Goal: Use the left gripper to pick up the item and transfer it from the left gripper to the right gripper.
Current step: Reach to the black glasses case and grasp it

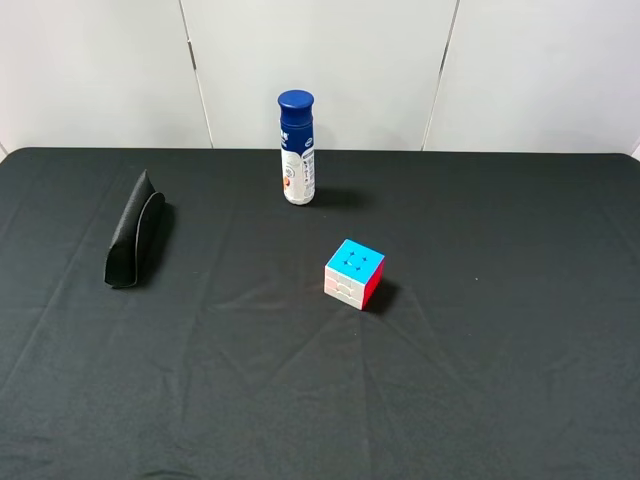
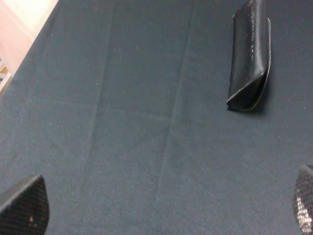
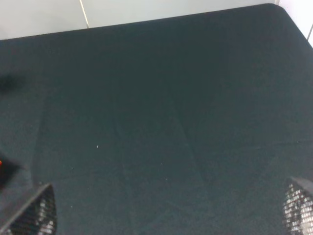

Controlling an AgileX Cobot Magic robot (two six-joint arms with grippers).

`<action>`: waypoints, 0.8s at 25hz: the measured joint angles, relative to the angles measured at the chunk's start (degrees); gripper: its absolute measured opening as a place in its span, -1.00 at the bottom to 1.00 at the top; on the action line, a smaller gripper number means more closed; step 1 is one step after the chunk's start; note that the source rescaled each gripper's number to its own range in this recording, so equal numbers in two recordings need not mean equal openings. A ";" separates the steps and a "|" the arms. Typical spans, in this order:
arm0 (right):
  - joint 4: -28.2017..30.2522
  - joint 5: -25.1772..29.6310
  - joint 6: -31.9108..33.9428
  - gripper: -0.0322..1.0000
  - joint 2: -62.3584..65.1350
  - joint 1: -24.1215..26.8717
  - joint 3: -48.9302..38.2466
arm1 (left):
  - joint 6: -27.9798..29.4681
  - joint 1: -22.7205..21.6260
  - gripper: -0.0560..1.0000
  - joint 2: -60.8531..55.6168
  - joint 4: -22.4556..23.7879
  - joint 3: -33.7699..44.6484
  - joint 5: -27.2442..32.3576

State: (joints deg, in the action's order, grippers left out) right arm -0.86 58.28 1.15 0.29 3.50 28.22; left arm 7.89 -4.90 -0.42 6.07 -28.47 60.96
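Left gripper (image 2: 165,205): I had it spread wide with nothing between the jaws, hanging above bare black cloth (image 2: 122,122).
Right gripper (image 3: 166,208): also wide apart and empty over the cloth; no object showed ahead of it.
Item (image 2: 249,54): it lay flat on the cloth ahead of the left claw, past the fingertips and offset toward one jaw, well apart from both.
Lie of the item: its long axis ran roughly along the claw's line of approach, with the wedge-shaped end facing the claw.
Weight and stiffness: I judged it light, a leather-like shell that would hold its shape but give a little under a squeeze.
Surface: it looked smooth with a slight sheen, so I thought it might slide in the ribbed pads if pinched lightly.
Where to hold: I judged it best to close across the narrow width, away from the middle, so that a free length stuck out for the right claw to take.
Neighbours: the cube (image 1: 354,273) and bottle (image 1: 297,150) stood well off, clear of that approach.
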 joint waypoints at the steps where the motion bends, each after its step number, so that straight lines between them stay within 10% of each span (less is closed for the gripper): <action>1: 0.00 0.00 0.00 1.00 0.00 0.00 0.00 | 0.00 0.00 1.00 0.00 0.00 0.00 0.00; 20: 0.00 0.00 0.00 1.00 0.00 0.00 0.00 | 0.00 0.00 1.00 0.00 0.00 0.00 0.00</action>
State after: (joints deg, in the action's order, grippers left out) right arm -0.86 58.28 1.15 0.29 3.50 28.22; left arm 7.89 -4.90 -0.42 6.07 -28.47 60.96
